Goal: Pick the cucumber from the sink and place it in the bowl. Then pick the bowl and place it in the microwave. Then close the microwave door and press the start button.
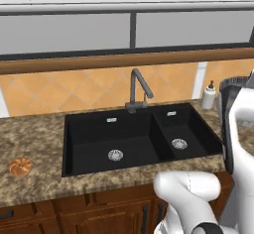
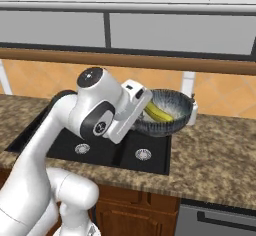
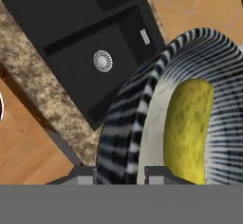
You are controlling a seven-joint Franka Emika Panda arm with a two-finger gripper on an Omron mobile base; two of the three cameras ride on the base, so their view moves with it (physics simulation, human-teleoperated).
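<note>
Two basins sit in the black sink, one large, one small, each with a round steel drain, and a dark gooseneck faucet stands behind the divider; no brand, label or readable writing shows anywhere. The sink is set in a speckled brown granite counter, backed by orange-tan tiles, a wooden ledge and grey panels above, with wood cabinet fronts below. A round orange-brown pastry lies on the counter well left of the sink, and a white soap bottle stands near the sink's right rear corner. And there's the bowl, dark grey and ribbed, up off the counter and tilted, held over the right end of the sink! The gripper is clamped on the near rim, one finger outside the ribbed wall, the other inside, jaws narrow with the rim between them. The cucumber, yellow-green, lies inside the bowl, right beside the inner finger, running away from it along the bowl's floor. From the hand view the small basin and its drain lie below, left of the bowl.
</note>
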